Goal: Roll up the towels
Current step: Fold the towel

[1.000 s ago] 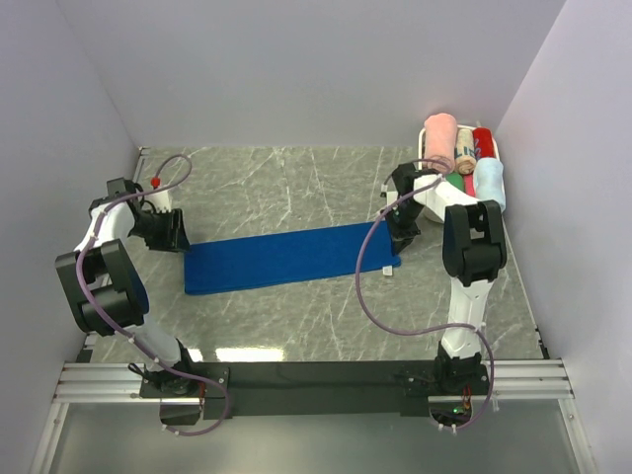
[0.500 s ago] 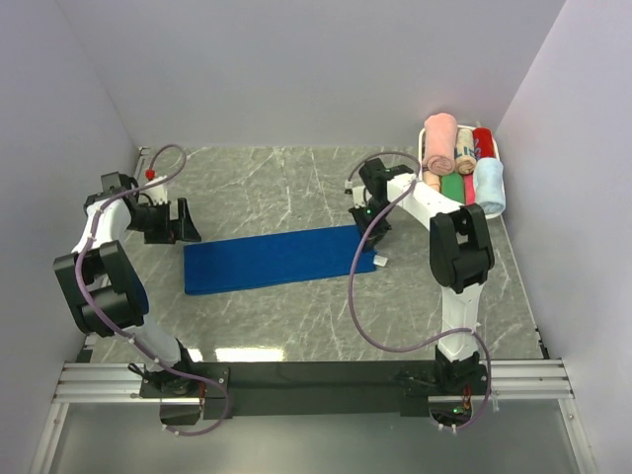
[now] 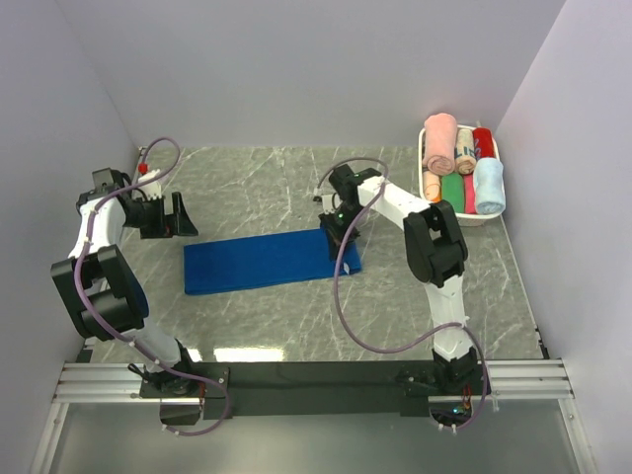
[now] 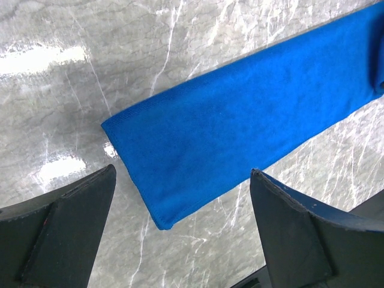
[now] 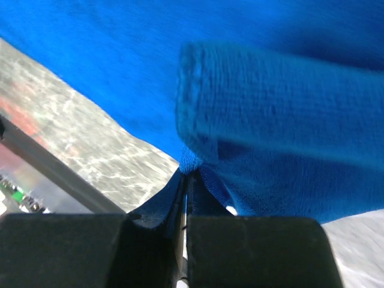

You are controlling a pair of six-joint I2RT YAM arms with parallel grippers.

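The royal blue towel (image 3: 259, 263) lies flat on the marble table, its long side running left to right. Its right end is lifted and folded back over itself. My right gripper (image 3: 336, 227) is shut on that end, and the wrist view shows the blue terry edge (image 5: 270, 102) pinched between the jaws of the right gripper (image 5: 185, 174). My left gripper (image 3: 182, 215) stands wide open just above the towel's left end (image 4: 240, 132), touching nothing, with its dark fingers (image 4: 66, 222) either side. The pale blue towel (image 3: 489, 186) lies rolled in the basket.
A white basket (image 3: 464, 220) at the back right holds rolled pink (image 3: 440, 141), green (image 3: 452, 190) and red (image 3: 482, 140) towels beside the pale blue one. Grey walls close in the table on the left, right and back.
The right gripper has pulled the towel's right end leftward, folding it over and shortening the flat part. The left gripper has opened wider and drawn back slightly.
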